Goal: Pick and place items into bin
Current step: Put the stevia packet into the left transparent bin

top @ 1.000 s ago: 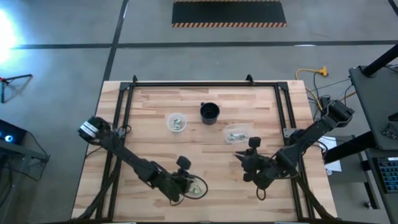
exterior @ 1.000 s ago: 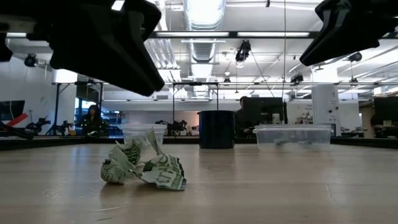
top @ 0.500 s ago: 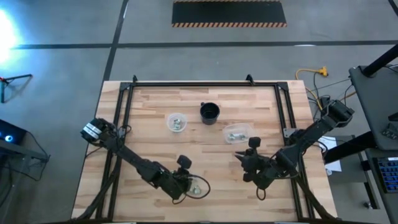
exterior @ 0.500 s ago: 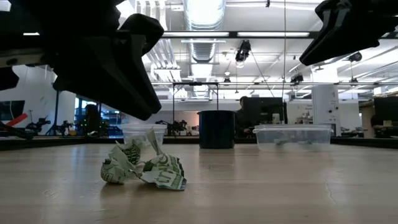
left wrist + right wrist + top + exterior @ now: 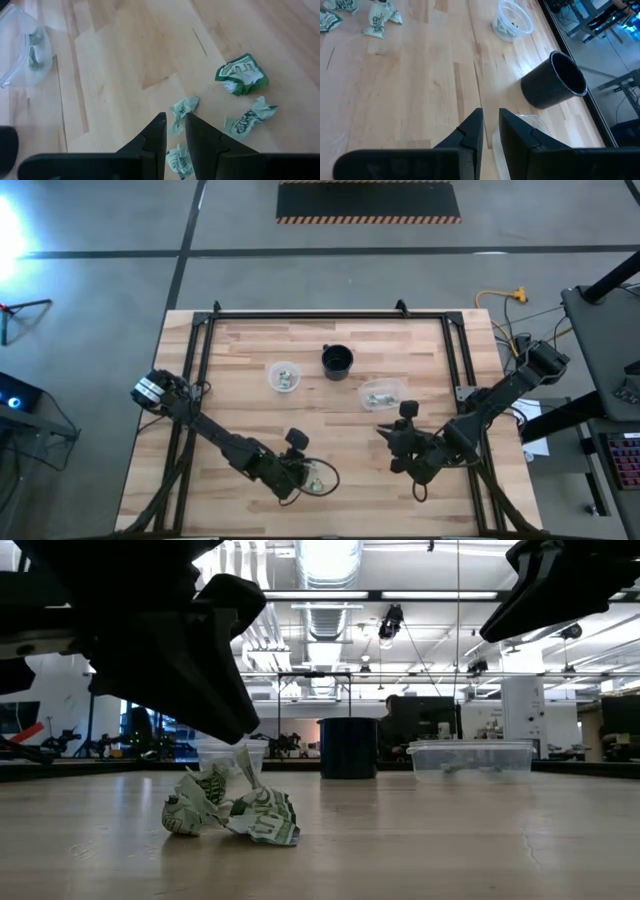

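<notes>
— Inspector: Where are the items relative to your fingers?

— My left gripper (image 5: 174, 129) hovers over the wrappers (image 5: 183, 111) near the table's (image 5: 250, 370) front edge, fingers nearly closed, empty. One lies just beyond the tips.

— Count?

— Four wrappers in the left wrist view; two clear tubs (image 5: 284, 376), one black cup (image 5: 337, 360).

— Differences between views?

— The low view shows one crumpled cluster only. My right gripper (image 5: 490, 131) waits, narrowly parted, empty.

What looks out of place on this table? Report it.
Nothing looks damaged or spilled. The only loose clutter is the crumpled green-and-white wrappers scattered on the bare wood by the left gripper, outside any container. The black cup and both clear containers stand upright near the table's middle.
</notes>
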Controlling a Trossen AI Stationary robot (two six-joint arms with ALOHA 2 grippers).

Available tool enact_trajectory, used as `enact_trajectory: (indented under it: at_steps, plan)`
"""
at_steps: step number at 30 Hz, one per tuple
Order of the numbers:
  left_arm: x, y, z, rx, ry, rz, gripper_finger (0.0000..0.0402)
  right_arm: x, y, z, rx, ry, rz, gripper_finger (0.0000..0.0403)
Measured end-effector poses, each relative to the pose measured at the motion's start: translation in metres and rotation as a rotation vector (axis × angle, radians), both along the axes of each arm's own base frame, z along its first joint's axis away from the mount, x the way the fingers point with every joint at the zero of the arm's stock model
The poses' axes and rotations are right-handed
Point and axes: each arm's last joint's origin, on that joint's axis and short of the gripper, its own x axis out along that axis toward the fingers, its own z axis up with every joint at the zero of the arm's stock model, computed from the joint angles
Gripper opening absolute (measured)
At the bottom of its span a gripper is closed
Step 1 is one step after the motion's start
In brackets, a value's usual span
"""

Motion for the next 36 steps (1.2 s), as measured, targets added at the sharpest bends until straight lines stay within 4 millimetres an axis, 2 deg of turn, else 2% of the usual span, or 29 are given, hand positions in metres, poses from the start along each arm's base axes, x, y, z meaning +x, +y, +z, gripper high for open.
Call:
enact_trajectory:
  at_steps: [6,32,36]
  plan:
    - [0.001,0.001,-0.009,0.007,0.018,0.002,0.0054,0.000,0.000,0.000,0.003,-0.004,0.000,0.0052]
    - [0.005,0.006,-0.015,-0.009,0.020,0.005,0.0054,0.001,0.001,0.001,0.010,-0.013,0.002,0.0052]
    - [0.006,0.008,-0.015,0.000,0.016,0.018,0.0040,0.001,0.001,0.001,0.010,-0.014,0.002,0.0052]
